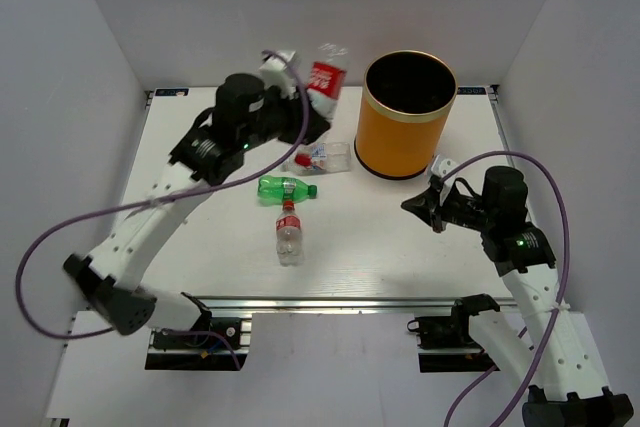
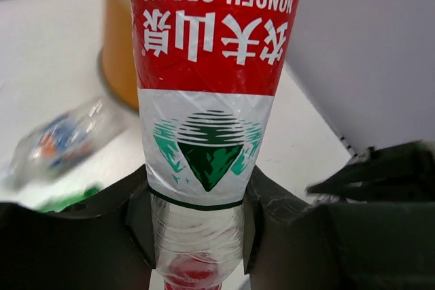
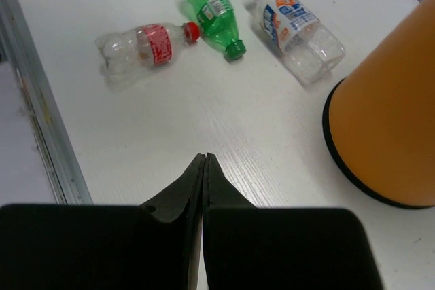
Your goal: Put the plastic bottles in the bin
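I list one red-labelled bottle (image 2: 211,52) pinched in left gripper (image 2: 197,236), right gripper (image 3: 205,168) pressed together, three bottles (image 1: 288,188) lying near bin (image 1: 405,137).

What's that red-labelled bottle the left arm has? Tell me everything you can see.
A clear, crinkled plastic bottle with a red and white label reading Nongfu Spring and a green mountain mark. Red cap toward the wrist, base away. The left tool clamps it by the label's cap end, left of the bin, not over it.

text: NONGFU SPRING, 农夫山泉 | on: red-labelled bottle (image 2: 207,93) | upside down
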